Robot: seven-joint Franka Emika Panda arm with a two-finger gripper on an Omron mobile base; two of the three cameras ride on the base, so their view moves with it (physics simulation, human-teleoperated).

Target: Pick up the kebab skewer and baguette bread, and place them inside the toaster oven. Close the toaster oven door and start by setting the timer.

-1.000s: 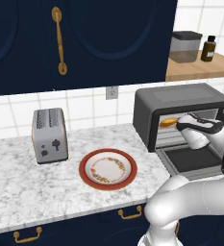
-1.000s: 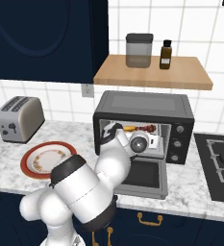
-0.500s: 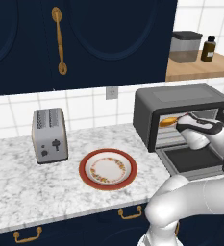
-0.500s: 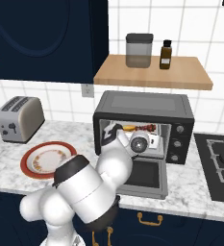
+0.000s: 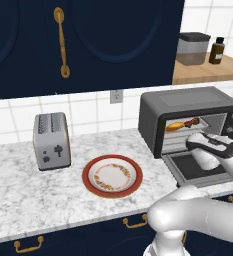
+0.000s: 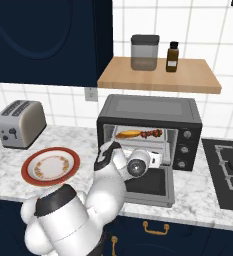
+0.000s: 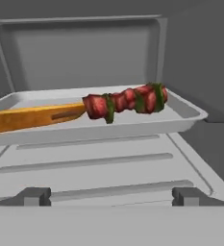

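My gripper is spread wide, holding nothing — at twelve o'clock I see the kebab skewer touching the baguette bread on the toaster oven tray.

White glossy arm, rounded bulbous link shells, lower right of the left base frame. Same arm at lower left of the right base frame: fat white segments, dark grey-black bands at joints, one wide dark collar ring under the top shell. Wrist section white with a black cap on top and a round grey disc on its side, centre frame. Hand white, dark trim strip along its upper edge, right of the left base frame. No cables or markings visible.
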